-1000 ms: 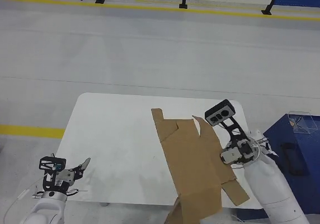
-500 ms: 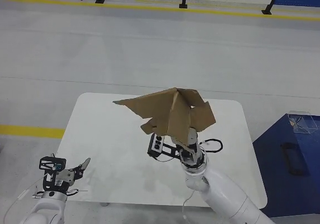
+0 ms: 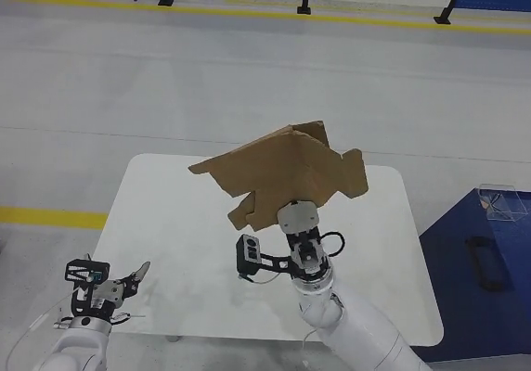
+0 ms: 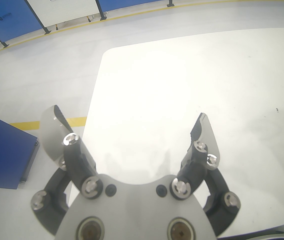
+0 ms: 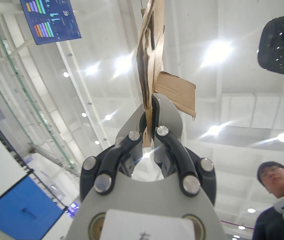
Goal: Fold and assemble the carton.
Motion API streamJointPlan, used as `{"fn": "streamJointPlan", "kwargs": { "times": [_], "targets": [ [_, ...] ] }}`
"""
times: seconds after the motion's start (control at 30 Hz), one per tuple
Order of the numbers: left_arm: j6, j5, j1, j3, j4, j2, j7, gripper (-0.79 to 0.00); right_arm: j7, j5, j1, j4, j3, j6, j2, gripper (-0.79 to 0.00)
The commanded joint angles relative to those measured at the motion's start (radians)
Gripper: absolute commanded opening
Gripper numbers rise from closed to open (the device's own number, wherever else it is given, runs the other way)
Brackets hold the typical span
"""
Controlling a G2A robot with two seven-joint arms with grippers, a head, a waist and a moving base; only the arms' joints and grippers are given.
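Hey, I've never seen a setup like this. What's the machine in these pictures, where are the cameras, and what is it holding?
It is a robot with two arms, each ending in a two-fingered claw. One picture comes from a camera above the arms, looking down at a white table. The other two come from cameras on the wrists, so each shows its own claw up close. The right claw is shut on a brown cardboard carton, not yet folded into a box, and holds it up in the air above the table; that wrist camera looks toward the ceiling. The left claw is open and holds nothing, by the table's near corner.
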Motion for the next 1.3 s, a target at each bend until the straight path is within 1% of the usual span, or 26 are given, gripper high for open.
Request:
{"fn": "streamJointPlan", "kwargs": {
  "times": [0.0,0.07,0.13,0.2,0.27,0.3,0.47,0.53,0.63,0.77,0.87,1.27],
  "targets": [
    [0.000,0.000,0.000,0.000,0.000,0.000,0.000,0.000,0.145,-0.307,0.011,-0.003,0.057,-0.138,0.000,-0.785],
    [0.000,0.000,0.000,0.000,0.000,0.000,0.000,0.000,0.277,-0.520,0.020,0.003,0.077,-0.270,0.001,-0.785],
    [0.000,0.000,0.000,0.000,0.000,0.000,0.000,0.000,0.415,-0.739,0.047,0.041,0.120,-0.411,0.011,-0.785],
    [0.000,0.000,0.000,0.000,0.000,0.000,0.000,0.000,0.517,-0.941,0.075,0.079,0.189,-0.600,0.024,-0.785],
    [0.000,0.000,0.000,0.000,0.000,0.000,0.000,0.000,0.525,-1.037,0.082,0.051,0.250,-0.738,0.034,-0.785],
    [0.000,0.000,0.000,0.000,0.000,0.000,0.000,0.000,0.525,-1.117,0.084,0.034,0.286,-0.815,0.043,-0.785],
    [0.000,0.000,0.000,0.000,0.000,0.000,0.000,0.000,0.525,-1.298,0.043,-0.095,0.436,-1.086,0.083,-0.785],
    [0.000,0.000,0.000,0.000,0.000,0.000,0.000,0.000,0.506,-1.369,0.024,-0.157,0.529,-1.106,0.094,-0.785],
    [0.000,0.000,0.000,0.000,0.000,0.000,0.000,0.000,0.438,-1.459,-0.036,-0.262,0.637,-1.174,0.101,-0.785],
    [0.000,0.000,0.000,0.000,0.000,0.000,0.000,0.000,0.343,-1.612,-0.094,-0.355,0.727,-1.269,0.111,-0.785],
    [0.000,0.000,0.000,0.000,0.000,0.000,0.000,0.000,0.300,-1.691,-0.125,-0.392,0.742,-1.312,0.121,-0.785],
    [0.000,0.000,0.000,0.000,0.000,0.000,0.000,0.000,0.300,-1.691,-0.125,-0.392,0.742,-1.312,0.121,-0.785]
  ]
}}
